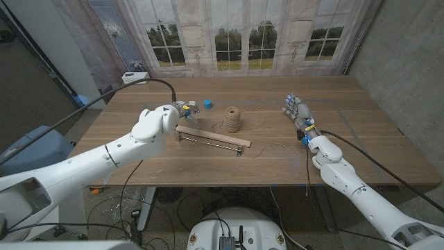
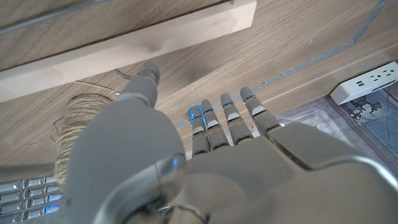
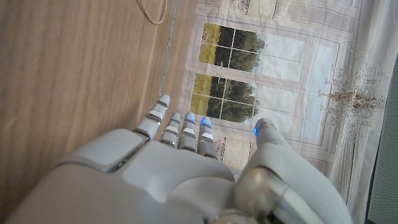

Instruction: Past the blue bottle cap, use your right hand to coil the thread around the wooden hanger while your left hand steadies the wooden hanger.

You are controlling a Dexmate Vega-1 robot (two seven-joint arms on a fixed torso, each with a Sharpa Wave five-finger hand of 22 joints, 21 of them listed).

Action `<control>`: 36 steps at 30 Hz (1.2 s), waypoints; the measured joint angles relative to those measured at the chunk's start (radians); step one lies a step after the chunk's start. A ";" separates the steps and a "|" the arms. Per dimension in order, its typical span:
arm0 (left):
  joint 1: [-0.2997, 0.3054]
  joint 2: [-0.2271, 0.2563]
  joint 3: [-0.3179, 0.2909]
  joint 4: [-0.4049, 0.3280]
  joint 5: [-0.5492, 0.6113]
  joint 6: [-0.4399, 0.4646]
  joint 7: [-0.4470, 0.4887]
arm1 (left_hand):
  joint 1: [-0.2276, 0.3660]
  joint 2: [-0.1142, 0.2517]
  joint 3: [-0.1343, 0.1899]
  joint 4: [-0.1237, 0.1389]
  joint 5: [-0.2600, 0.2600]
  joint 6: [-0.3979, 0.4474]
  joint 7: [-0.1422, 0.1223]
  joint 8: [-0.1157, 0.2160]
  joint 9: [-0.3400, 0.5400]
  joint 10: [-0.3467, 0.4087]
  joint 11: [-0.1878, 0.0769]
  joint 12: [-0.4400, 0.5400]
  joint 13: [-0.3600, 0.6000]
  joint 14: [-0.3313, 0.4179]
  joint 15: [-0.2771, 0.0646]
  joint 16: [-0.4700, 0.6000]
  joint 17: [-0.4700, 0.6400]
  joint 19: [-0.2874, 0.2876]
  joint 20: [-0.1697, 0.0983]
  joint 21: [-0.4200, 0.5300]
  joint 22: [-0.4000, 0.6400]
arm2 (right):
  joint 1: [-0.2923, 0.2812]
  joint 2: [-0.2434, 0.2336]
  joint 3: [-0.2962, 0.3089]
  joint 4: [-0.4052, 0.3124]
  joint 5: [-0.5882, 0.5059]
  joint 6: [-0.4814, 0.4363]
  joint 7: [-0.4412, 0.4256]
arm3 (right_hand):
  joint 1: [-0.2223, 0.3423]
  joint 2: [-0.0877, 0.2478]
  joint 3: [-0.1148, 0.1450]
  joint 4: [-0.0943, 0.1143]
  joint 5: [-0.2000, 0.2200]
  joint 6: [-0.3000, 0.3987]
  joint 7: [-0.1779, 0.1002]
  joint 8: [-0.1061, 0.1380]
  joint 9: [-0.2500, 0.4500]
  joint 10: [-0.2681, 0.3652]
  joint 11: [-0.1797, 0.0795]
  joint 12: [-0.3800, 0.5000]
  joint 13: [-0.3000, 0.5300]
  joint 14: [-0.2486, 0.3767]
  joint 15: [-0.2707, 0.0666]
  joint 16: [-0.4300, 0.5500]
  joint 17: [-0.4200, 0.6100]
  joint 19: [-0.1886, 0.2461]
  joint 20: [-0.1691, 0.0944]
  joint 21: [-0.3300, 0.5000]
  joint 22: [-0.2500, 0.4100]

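since the left robot hand [image 1: 182, 109] hovers open near the wooden hanger's [image 1: 211, 136] 9 o'clock end without gripping it, the hanger could skid once thread [image 1: 258, 126] is pulled. the right robot hand [image 1: 297, 110] (open, empty) stands well apart at 3 o'clock of the twine spool [image 1: 232, 119]; the blue bottle cap [image 1: 207, 104] sits at the spool's 10 o'clock. loose thread may snag. bare counter [image 1: 361, 132] lies toward 3 o'clock.

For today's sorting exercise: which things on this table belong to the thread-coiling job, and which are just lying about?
Belong to the job:
wooden hanger
thread spool
blue bottle cap
left hand
right hand

Lying about:
white power strip, off the table's far left corner
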 measured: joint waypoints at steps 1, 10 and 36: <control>-0.004 -0.002 0.005 0.000 0.011 0.004 -0.003 | 0.001 -0.002 -0.001 0.001 0.005 0.002 -0.002 0.000 0.000 0.000 0.000 0.000 0.000 0.000 0.000 -0.002 -0.002 -0.003 -0.003 0.000 0.000 | -0.001 0.000 0.001 -0.001 0.000 0.000 0.000 | -0.004 0.004 0.000 0.000 0.000 0.000 0.000 0.000 0.000 0.000 0.000 0.000 0.000 0.000 0.000 0.000 0.000 0.000 0.000 0.000 0.001; -0.007 -0.020 0.016 0.003 0.077 0.017 -0.077 | 0.031 0.011 -0.026 0.007 0.005 0.068 -0.011 0.014 0.003 0.028 -0.002 0.012 0.015 0.024 -0.002 0.002 -0.007 0.049 -0.003 0.001 0.000 | -0.008 0.000 0.005 -0.003 0.004 0.006 -0.003 | -0.005 0.005 0.000 0.000 0.000 0.005 -0.006 0.000 0.000 0.005 0.005 0.000 0.000 0.000 0.000 0.000 0.000 0.000 0.000 0.000 0.001; 0.112 -0.038 -0.079 0.048 -0.017 -0.110 0.092 | 0.133 0.054 -0.069 0.000 0.001 0.172 -0.021 0.043 0.009 0.109 -0.012 0.044 0.051 0.093 -0.004 0.021 -0.007 0.144 -0.021 -0.004 -0.009 | -0.031 -0.003 0.007 -0.038 -0.006 0.001 -0.039 | -0.009 0.009 0.000 0.000 0.000 0.014 -0.004 0.000 0.000 0.005 0.005 0.000 0.000 0.011 0.000 0.000 0.003 0.000 0.000 0.000 0.001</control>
